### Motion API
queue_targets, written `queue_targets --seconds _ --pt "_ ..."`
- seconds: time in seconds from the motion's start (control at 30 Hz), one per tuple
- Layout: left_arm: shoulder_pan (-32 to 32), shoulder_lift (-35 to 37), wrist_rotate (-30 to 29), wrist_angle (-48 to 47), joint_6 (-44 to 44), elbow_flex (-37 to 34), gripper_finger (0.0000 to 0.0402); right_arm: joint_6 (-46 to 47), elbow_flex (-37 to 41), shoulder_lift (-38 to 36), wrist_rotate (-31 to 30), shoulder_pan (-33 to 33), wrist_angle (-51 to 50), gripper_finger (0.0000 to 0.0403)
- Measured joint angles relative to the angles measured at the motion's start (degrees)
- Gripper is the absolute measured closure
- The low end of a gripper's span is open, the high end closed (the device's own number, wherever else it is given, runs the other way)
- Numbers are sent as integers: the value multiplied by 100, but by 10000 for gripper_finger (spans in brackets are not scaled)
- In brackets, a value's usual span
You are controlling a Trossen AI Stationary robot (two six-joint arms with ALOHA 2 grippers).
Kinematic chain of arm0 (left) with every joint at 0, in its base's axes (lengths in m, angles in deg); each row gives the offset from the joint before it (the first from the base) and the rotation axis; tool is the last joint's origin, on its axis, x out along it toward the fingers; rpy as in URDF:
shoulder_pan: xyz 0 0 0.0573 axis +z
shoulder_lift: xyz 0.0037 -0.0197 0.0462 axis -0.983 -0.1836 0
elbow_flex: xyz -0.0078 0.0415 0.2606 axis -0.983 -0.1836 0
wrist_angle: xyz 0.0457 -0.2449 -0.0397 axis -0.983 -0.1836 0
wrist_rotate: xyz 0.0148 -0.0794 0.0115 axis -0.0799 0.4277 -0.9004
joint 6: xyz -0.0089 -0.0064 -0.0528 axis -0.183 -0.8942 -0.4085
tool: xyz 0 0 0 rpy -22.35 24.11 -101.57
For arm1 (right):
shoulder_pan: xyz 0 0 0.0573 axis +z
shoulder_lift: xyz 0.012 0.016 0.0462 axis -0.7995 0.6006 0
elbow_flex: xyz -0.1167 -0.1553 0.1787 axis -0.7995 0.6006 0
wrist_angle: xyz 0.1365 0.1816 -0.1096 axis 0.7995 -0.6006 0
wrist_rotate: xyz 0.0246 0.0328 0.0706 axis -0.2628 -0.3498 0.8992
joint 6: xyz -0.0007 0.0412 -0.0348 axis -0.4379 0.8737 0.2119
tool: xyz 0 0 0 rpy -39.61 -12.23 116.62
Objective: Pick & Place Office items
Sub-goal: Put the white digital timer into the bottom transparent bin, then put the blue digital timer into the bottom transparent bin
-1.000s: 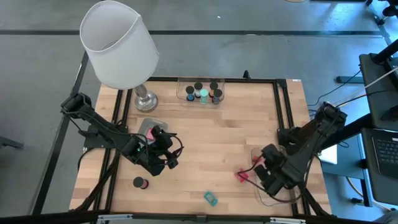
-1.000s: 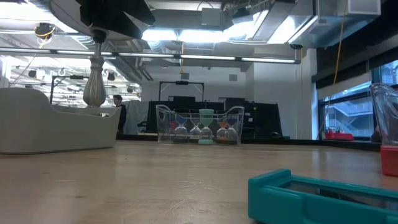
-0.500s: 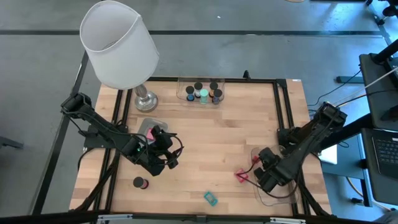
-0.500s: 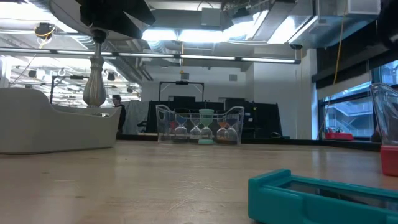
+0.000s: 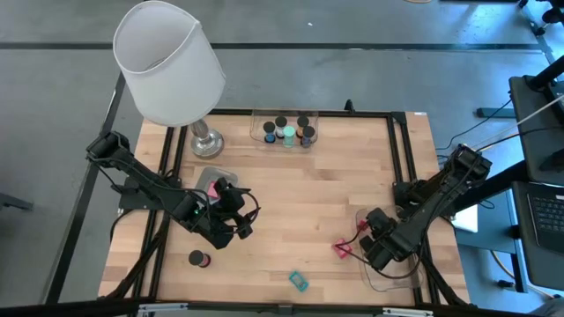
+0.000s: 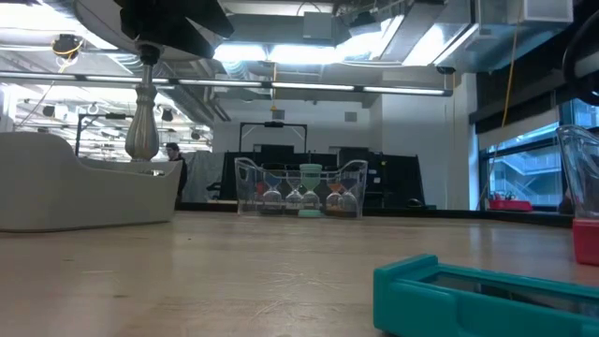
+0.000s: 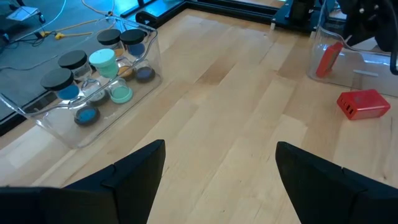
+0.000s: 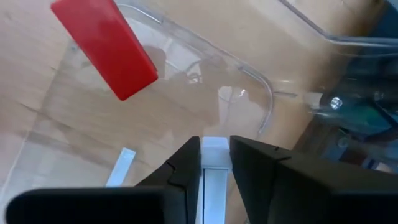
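My right gripper (image 5: 378,252) points down into the clear tray (image 5: 393,283) at the table's front right, shut on a small white stick (image 8: 215,144). In that tray a red block (image 8: 102,48) leans on the wall and a second white stick (image 8: 121,167) lies flat. Outside it, on the wood, lie another red block (image 5: 342,249), a teal clip (image 5: 299,280) and a black-topped red cylinder (image 5: 199,259). My left gripper (image 5: 236,215) hangs open above the table's left middle, nothing between its fingers (image 7: 134,168). My right gripper pinches the white stick between its two fingers (image 8: 186,163), coming steeply from above. The stick runs along the fingers, and its free end (image 8: 215,142) shows just past the fingertips, over the tray's floor. Whether that end touches the floor cannot be told.
A clear tray (image 5: 284,132) with several hourglasses with coloured sand stands at the far edge. A big white-shaded lamp (image 5: 167,62) with a metal base (image 5: 207,142) stands at the far left. A pink piece (image 5: 211,188) lies by my left gripper. Bare wood fills the middle.
My right gripper has gone down into the front-right clear tray, tipping a little more upright, still shut on the white stick. The left arm and the loose pieces have kept still.
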Motion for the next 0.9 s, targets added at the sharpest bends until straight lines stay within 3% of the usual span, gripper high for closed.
queue_targets --seconds 0.43,0.73,0.8,0.9 --pt "0 0 0 -2 0 0 98 -182 -5 0 -20 0 -128 221" --pt "0 0 -2 -2 -2 0 98 -256 -874 0 341 0 -1510 169" --pt "0 0 -2 -2 -2 0 98 -170 -1224 0 129 0 -1675 166" --pt "0 0 -2 0 -2 0 98 52 -1732 0 -676 0 -1503 167"
